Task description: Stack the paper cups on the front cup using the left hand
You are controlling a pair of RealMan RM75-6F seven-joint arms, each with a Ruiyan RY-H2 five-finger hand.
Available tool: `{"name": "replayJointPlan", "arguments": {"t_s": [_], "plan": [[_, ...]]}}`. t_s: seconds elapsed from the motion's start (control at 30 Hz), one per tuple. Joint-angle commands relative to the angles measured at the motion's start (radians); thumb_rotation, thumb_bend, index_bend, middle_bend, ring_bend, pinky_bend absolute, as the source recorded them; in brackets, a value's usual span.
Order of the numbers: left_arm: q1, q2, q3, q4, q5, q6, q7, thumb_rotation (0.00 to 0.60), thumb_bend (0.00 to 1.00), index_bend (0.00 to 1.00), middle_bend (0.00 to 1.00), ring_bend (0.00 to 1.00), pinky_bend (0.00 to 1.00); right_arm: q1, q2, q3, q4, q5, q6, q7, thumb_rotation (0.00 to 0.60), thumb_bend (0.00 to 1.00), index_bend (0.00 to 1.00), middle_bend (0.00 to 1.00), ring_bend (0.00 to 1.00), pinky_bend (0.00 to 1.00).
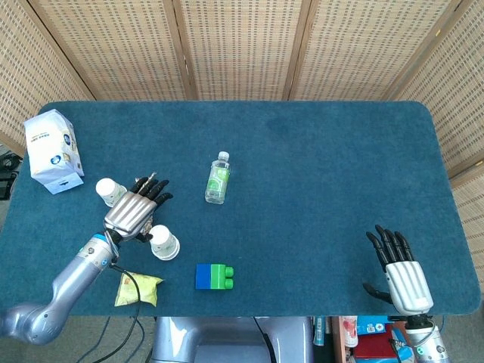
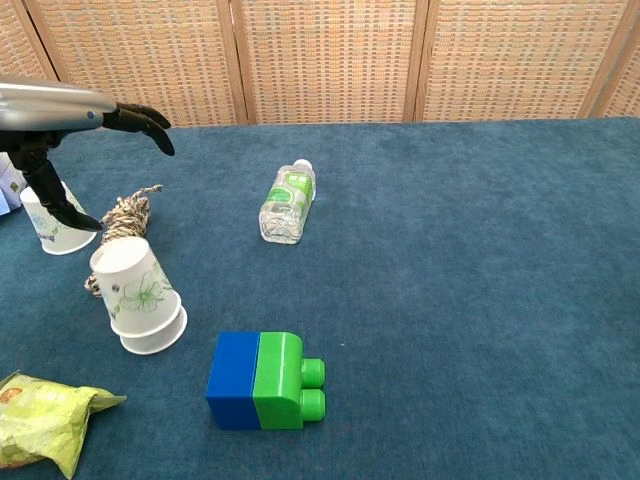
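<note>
On the blue felt table (image 1: 318,166) I see the stacked cups (image 2: 140,297) leaning upside down beside my left hand (image 1: 134,212), fingers spread, holding nothing. A third cup (image 2: 48,222) stands behind. My right hand (image 1: 397,268) looks open, though partly cropped.

My left hand (image 1: 134,215) is hovering fingers apart, holding nothing, between the lone paper cup (image 1: 110,191) and the stacked cups (image 1: 163,243). My right hand (image 1: 398,271) is lying open near the table's (image 1: 318,151) front edge.
</note>
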Motion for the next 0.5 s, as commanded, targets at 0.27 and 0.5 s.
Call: {"name": "replayJointPlan", "arguments": {"t_s": [0.27,0.5], "plan": [[0.038,0.122,-0.014,0.028,-0.004,-0.013,-0.101,0.600,0.21,0.15,0.00,0.00,0.00,0.000,-0.003,-0.003,-0.003,-0.003,-0.002,-0.009,0.600,0.00,0.00,0.00,0.00,0.00],[0.054,0.121,-0.013,0.137,-0.049,-0.022,-0.128,0.600,0.21,0.15,0.00,0.00,0.00,-0.001,-0.005,-0.006,-0.004,-0.006,-0.005,-0.018,0.600,0.00,0.00,0.00,0.00,0.00]]}}
